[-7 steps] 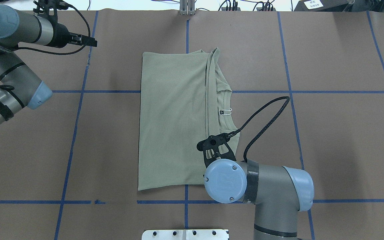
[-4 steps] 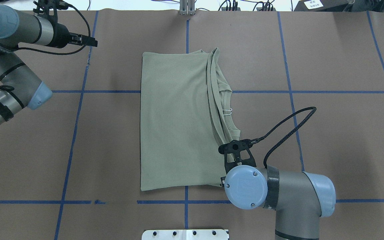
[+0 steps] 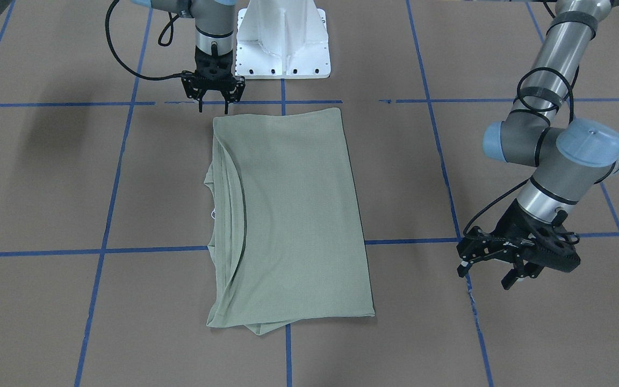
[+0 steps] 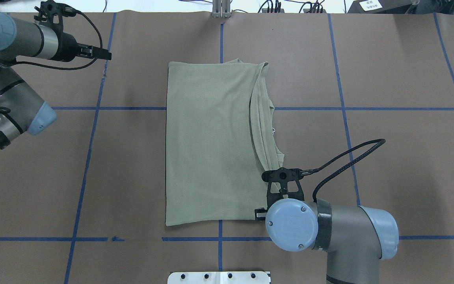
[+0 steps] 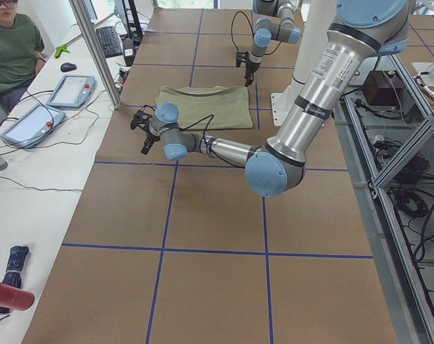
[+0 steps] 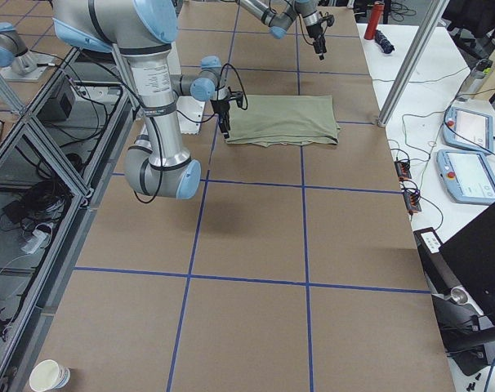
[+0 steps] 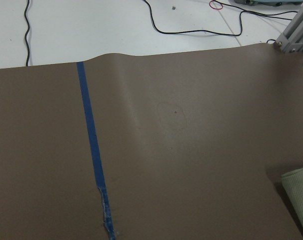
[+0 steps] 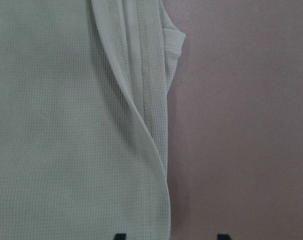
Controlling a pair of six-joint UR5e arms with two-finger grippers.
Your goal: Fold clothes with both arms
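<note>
The shirt lies flat on the bench, folded into a long shape. Its layered edge sits just below my right gripper, which is about half open and holds nothing. My left gripper is open and empty too, with the shirt well apart from it, off to its side. I think a bad pinch is the risk: the right gripper may catch only the top layer, and the fold would slide open. Pulling with one arm could drag the shirt crooked

The shirt lies mid-counter — right gripper over its robot-side corner, left gripper well apart.
</note>
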